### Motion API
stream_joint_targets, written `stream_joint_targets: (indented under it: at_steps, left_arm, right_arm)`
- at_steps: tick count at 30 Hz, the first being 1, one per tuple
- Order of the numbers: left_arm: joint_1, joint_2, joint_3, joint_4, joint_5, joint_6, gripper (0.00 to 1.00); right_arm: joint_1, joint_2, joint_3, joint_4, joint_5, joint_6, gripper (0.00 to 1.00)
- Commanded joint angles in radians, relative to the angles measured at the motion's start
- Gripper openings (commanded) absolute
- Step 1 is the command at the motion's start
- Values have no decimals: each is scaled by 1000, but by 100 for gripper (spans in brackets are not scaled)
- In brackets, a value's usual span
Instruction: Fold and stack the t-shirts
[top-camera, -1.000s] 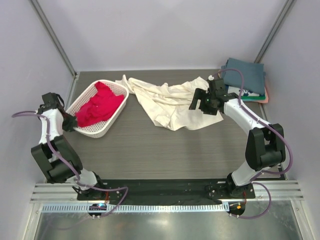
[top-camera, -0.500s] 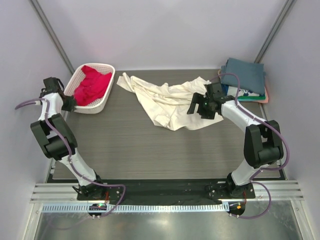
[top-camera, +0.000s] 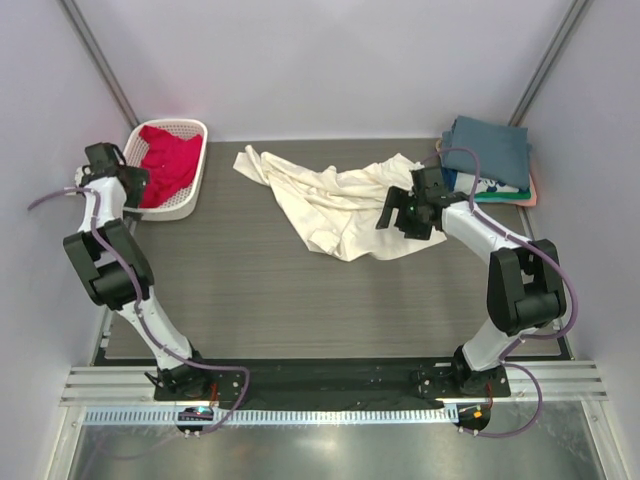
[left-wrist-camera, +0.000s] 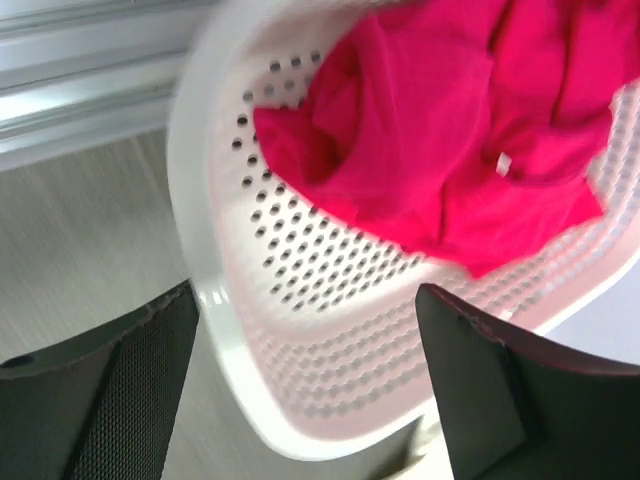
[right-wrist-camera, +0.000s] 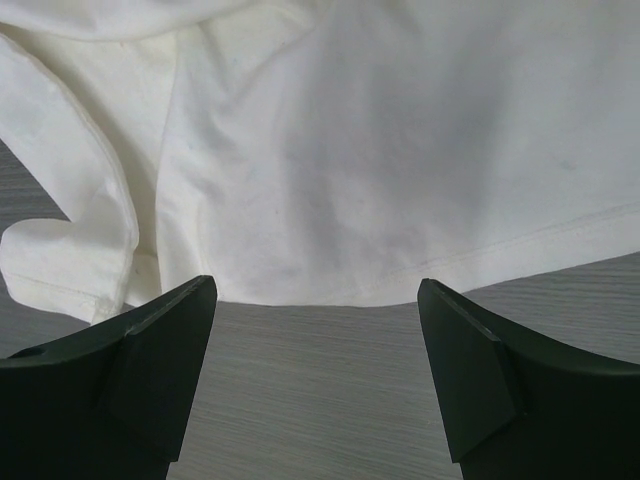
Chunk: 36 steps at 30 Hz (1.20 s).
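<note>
- A slotted metal rail (top-camera: 330, 385) runs along the near edge and carries both arm bases.
- Beyond it lies the table (top-camera: 250, 290), a flat, dark grey wood-grain surface.
- The right gripper (right-wrist-camera: 315, 385) hangs with its fingers spread wide over the hem of the cream t-shirt (top-camera: 340, 205), which lies crumpled toward the back of the table.
- The left gripper (left-wrist-camera: 310, 400) is also spread, with the wall of the white basket (left-wrist-camera: 300, 300) between its fingers; whether they touch it is unclear.
- The basket sits in the far-left corner with the crimson-pink t-shirt (left-wrist-camera: 450, 130) bunched inside.
- In the far-right corner is a stack of folded shirts, with a slate-blue t-shirt (top-camera: 490, 148) on top.
- Pale walls (top-camera: 330, 60) close off the back and both sides.
</note>
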Motion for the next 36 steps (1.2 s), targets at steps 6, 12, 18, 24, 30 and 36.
stream_joint_targets:
  at_steps: [6,12,18,24,30,36]
  left_arm:
    - [-338,-466,-220,-1,-199,406,85]
    - [-783,-496,-274,-1,-206,560,80]
    - [-1130,-262,-120,-13,-250,658,76]
    - [-1275,61,190,-188,-428,672,76]
    - [-1296,210,293,-321,-604,644,73]
    - [-1298,226,253,-338,-654,647,64]
  right_arm:
    - [-21,-106,-43,44,134,67,89]
    - [-162,-249,-181,96,91,126,89]
    - [-311,-376,-302,121,7,168,89]
    - [-356,-398,-342,116,-76,171,90]
    - [-359,-398,-355,119,-92,165,89]
    - [-361,-368,-346,126,-101,163,89]
